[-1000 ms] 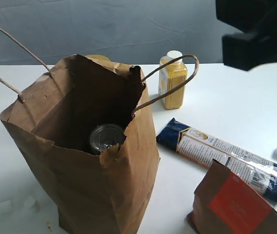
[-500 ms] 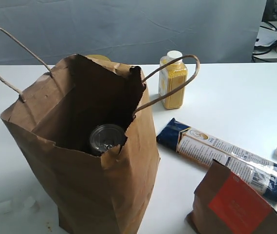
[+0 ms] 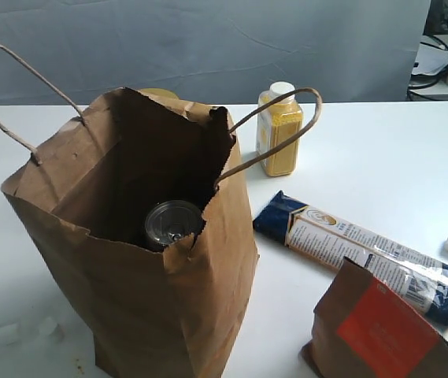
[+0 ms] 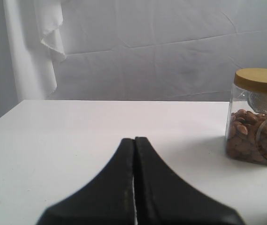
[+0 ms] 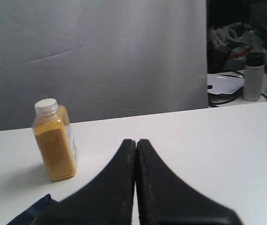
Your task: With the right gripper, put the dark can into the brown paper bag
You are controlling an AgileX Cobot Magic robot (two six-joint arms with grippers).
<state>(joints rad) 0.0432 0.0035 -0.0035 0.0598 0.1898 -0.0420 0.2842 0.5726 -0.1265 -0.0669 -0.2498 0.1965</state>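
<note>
The dark can (image 3: 172,223) stands upright inside the brown paper bag (image 3: 161,307), its silver pull-tab lid showing through the bag's open top. The bag stands upright on the white table, its cord handles (image 3: 271,134) sticking up. Neither arm shows in the exterior view. My right gripper (image 5: 136,142) is shut with nothing between its fingers, hovering over bare table. My left gripper (image 4: 134,139) is shut too and holds nothing.
A yellow spice bottle (image 3: 279,130) with a white cap stands behind the bag. A blue and white packet (image 3: 365,252) lies right of the bag, a brown pouch (image 3: 381,331) with an orange-red label in front of it. A nut jar (image 4: 255,117) stands near the left gripper.
The right arm, which showed at the exterior view's top right a second ago, has left that view. The can and the bag have not moved.
</note>
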